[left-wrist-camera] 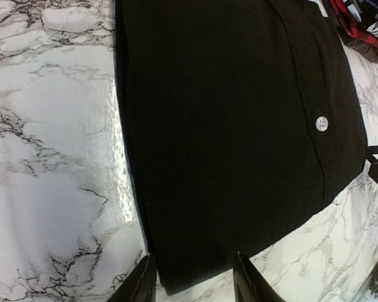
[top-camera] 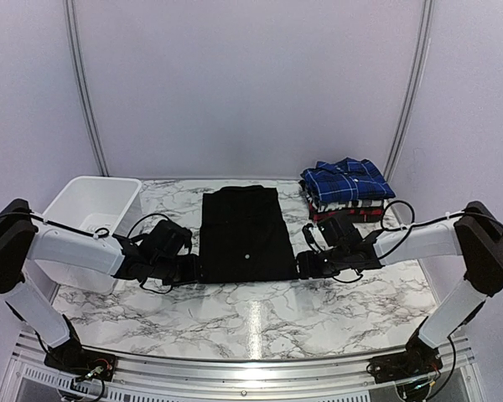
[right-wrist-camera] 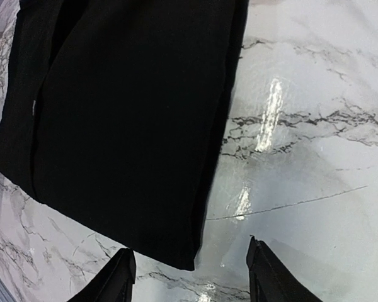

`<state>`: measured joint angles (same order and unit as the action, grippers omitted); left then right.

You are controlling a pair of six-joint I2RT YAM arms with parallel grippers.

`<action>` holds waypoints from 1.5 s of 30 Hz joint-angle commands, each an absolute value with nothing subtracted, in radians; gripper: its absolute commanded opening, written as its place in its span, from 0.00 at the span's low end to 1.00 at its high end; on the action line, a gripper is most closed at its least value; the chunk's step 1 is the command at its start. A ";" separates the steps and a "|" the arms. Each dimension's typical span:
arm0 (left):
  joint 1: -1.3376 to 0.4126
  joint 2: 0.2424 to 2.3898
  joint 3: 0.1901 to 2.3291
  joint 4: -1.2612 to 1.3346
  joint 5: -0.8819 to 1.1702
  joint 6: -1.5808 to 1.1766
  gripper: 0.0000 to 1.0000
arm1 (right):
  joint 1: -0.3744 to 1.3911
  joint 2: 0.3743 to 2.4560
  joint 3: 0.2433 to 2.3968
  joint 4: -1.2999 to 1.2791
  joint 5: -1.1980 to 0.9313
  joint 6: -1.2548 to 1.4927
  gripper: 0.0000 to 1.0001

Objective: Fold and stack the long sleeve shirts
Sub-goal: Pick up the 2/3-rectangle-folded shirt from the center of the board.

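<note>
The black long sleeve shirt (top-camera: 245, 234) lies flat in the middle of the table, folded into a long rectangle. A white button (left-wrist-camera: 322, 124) shows on it. My left gripper (top-camera: 193, 268) is down at its near left corner. In the left wrist view the left gripper (left-wrist-camera: 192, 284) is open, and the shirt (left-wrist-camera: 239, 126) has that corner between the jaws. My right gripper (top-camera: 304, 266) is at the near right corner. There the right gripper (right-wrist-camera: 190, 272) is open too, with the shirt's (right-wrist-camera: 126, 113) corner just inside the left finger. Folded plaid shirts (top-camera: 345, 188) are stacked at the back right, blue-and-white on top.
A white plastic basket (top-camera: 88, 209) stands at the back left, close behind my left arm. The marble table (top-camera: 251, 318) runs bare in front of the shirt. Cables loop off both wrists. The plaid stack's edge (left-wrist-camera: 359, 28) shows beyond the black shirt.
</note>
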<state>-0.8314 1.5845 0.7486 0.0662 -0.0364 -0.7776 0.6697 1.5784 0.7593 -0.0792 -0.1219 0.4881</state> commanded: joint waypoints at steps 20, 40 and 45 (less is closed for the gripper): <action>-0.861 1.705 0.784 -0.131 -0.113 -0.811 0.27 | 0.730 1.706 0.802 -0.188 -0.119 0.546 0.31; -0.861 1.671 0.738 -0.105 -0.056 -0.827 0.36 | 0.736 1.672 0.748 -0.137 -0.175 0.537 0.21; -0.865 1.686 0.727 -0.079 -0.042 -0.846 0.30 | 0.735 1.671 0.742 -0.124 -0.183 0.537 0.08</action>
<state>-0.8574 1.6482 0.7704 -0.0193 -0.0875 -0.8253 0.7193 1.6661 0.7727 -0.0605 -0.1574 0.5308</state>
